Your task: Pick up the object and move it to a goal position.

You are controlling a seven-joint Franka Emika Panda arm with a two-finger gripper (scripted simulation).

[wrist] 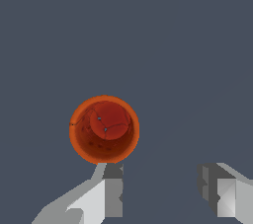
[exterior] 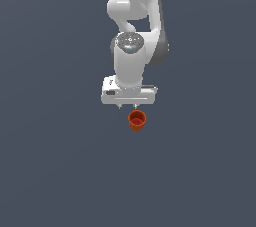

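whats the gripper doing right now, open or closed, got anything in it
gripper: open, holding nothing; the orange-red cup stands upright on the surface, outside the gap between the fingers.

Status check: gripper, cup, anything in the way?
Gripper open, holding nothing. Orange-red cup upright on the floor, not between the fingers, offset to one side. Nothing else around it.

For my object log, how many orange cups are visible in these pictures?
1. The orange cup stands upright on the grey floor, just beyond the open fingers and not between them. Nothing seems hidden.
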